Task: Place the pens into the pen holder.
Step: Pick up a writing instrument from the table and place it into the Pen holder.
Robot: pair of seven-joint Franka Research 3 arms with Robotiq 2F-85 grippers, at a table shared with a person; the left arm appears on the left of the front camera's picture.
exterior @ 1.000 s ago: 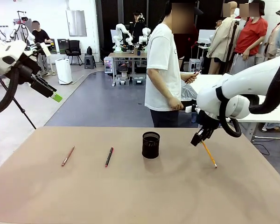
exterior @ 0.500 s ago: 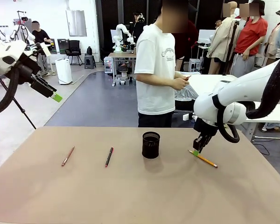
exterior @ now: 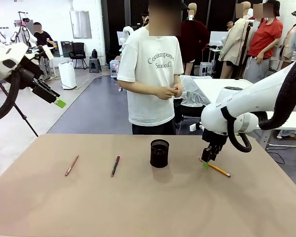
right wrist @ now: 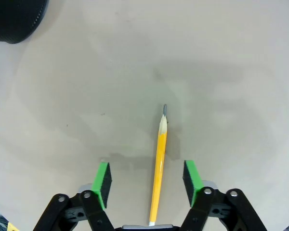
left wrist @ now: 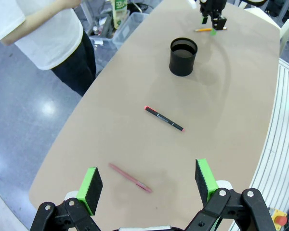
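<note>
Butt end of the pencil point(right wrist: 159, 163) was cut off at the bottom edge of the right wrist view. The pen holder point(exterior: 159, 153) was cropped there too, inside too dark to read. Counted three pens and one holder on the surface point(exterior: 138, 207). The pencil lay right of the holder, long axis slanting toward near right, flat between the spread pads of the right pincer point(exterior: 207, 160), which gripped nothing. The black pen point(exterior: 115, 166) and brown pen point(exterior: 72, 165) lay left of the holder, roughly near-far. The left pincer point(exterior: 56, 100) was wide open, empty, raised.

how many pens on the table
3: copper-brown pen far left, black pen left of the holder, yellow pencil under the right hand. Others may hide inside it.
</note>
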